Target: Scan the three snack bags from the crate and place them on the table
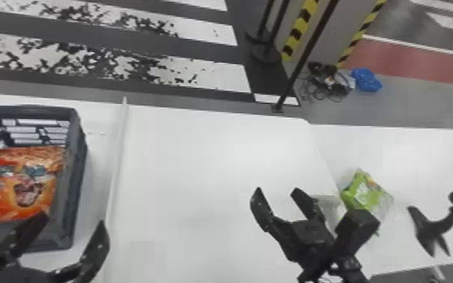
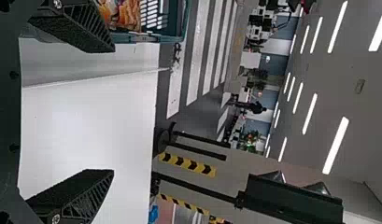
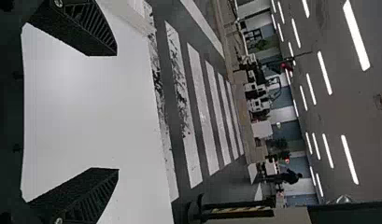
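My left gripper (image 1: 72, 230) is open at the lower left, one finger over the near right corner of the grey crate (image 1: 75, 165); nothing is between its fingers. An orange snack bag (image 1: 30, 184) lies in the crate. In the left wrist view that gripper (image 2: 109, 112) stands apart from the snack bag (image 2: 123, 14) in the crate (image 2: 151, 37). Over the table (image 1: 199, 180), right of the middle, my right gripper (image 1: 277, 193) is open and holds nothing; the right wrist view shows the same gripper (image 3: 116, 112). A green snack bag (image 1: 367, 193) lies on the right-hand table, behind the right arm.
A black scanner-like device on a stand (image 1: 434, 229) is on the right-hand table. A raised edge (image 1: 118, 162) runs between the crate and the middle table. Black poles (image 1: 304, 52) and a striped pillar rise beyond the far edge.
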You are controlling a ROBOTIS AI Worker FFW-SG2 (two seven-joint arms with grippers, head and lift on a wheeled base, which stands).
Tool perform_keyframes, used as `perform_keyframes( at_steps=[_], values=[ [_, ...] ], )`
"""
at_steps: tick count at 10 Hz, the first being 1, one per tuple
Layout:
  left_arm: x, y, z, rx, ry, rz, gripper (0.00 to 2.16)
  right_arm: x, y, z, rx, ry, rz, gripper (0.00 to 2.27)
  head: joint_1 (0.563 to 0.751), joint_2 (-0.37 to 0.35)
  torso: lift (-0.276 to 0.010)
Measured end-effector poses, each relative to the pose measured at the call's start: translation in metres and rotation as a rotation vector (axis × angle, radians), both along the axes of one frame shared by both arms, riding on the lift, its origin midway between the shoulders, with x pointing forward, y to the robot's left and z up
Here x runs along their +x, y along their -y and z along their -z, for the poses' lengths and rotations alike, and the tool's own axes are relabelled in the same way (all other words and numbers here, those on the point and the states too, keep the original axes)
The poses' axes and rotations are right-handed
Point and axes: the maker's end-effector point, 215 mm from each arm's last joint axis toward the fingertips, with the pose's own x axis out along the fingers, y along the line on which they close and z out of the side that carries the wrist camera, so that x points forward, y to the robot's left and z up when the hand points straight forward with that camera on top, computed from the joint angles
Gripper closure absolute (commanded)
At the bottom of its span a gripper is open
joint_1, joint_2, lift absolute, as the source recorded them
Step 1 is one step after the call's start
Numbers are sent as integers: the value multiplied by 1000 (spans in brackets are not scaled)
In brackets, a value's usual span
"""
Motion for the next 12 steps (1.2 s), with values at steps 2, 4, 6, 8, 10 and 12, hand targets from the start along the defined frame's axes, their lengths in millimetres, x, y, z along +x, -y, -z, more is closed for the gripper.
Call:
perform_keyframes(
  at_steps=[2,4,6,8,10,12],
  values=[
    [-1,0,0,-6,-3,-3,70,-14,-39,-2,-34,68,-19,46,695,-123,-37],
    [-3,-10,-2,1,-2,-20,70,-28,-47,-7,-43,133,-10,83,695,-88,-37],
    [-5,-36,-6,21,-13,-58,70,-39,-33,-14,-63,181,12,90,695,-67,-37],
    [-1,-66,-13,44,-32,-103,73,-38,-16,-20,-84,209,45,87,695,-45,-37],
    [15,-82,-20,75,-71,-117,73,-37,-8,-23,-92,229,64,93,695,-27,-37],
    [42,-101,-19,83,-135,-138,76,-38,-2,-24,-100,239,74,97,695,-8,-37]
  ],
)
